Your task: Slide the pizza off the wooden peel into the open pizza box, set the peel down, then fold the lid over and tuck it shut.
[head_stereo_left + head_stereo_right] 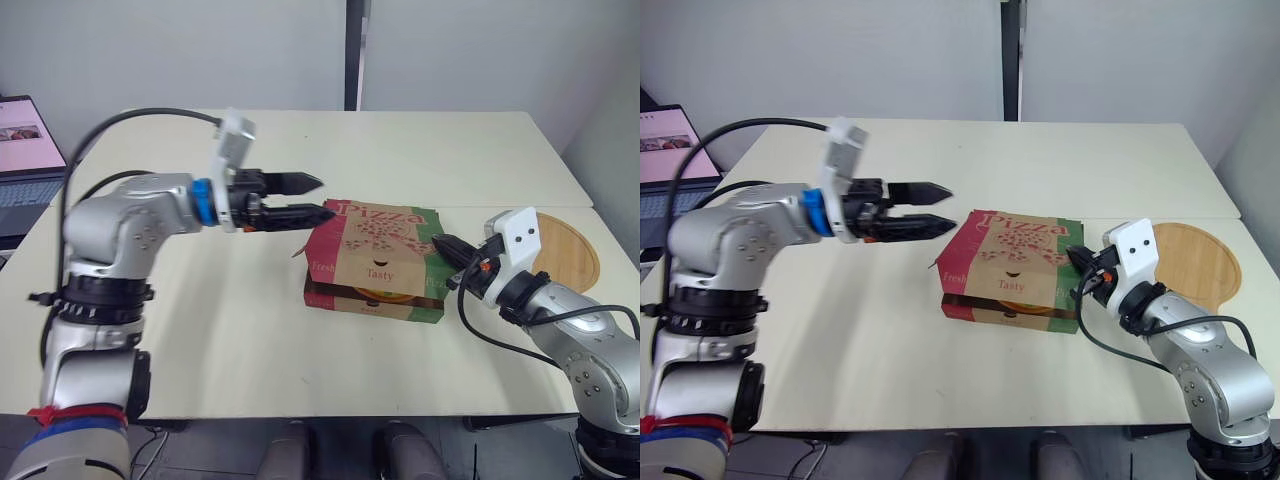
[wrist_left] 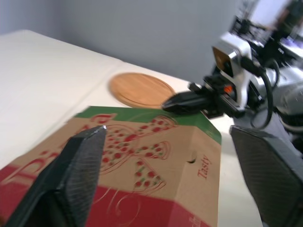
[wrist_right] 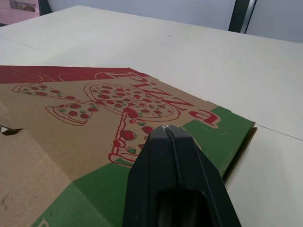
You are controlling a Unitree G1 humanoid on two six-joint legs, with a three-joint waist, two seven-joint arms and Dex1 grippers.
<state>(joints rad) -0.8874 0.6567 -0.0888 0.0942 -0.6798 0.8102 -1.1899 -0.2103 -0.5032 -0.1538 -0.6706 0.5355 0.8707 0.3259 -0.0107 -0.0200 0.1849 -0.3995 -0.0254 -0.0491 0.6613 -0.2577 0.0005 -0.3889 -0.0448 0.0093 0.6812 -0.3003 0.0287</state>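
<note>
The fingers (image 3: 170,184) of the right gripper (image 1: 439,241) are the nearest to us. In the right wrist view they are pressed together, with only a thin seam between them, and they hold nothing. Their common tip rests against the green right edge of the lid (image 1: 385,225). The pizza box (image 1: 400,311) stands on the table (image 1: 220,330) just to the left of this gripper, with its long axis going from left to right in front of us. The lid is already folded over, but it sits high and sloped. The front flap (image 1: 380,268) with the word "Tasty" hangs outside the front wall, and under it we see a narrow orange strip, which we take to be the pizza (image 1: 378,295) inside. We therefore judge that only the tucking remains. This move depends on the flap, which faces us and lies between the two arms. The right gripper is the nearer one and already touches the box. A little farther away, the left gripper (image 1: 326,197) hovers at the back left corner of the lid and points to the right along the box. Its fingers (image 2: 75,165) are clearly apart and empty. The lower one is just beside the corner, and we cannot tell whether it touches it. Behind the right gripper, the wooden peel (image 1: 565,250) lies flat on the table, apart from the box. A laptop (image 1: 25,160) stands at the far left.
</note>
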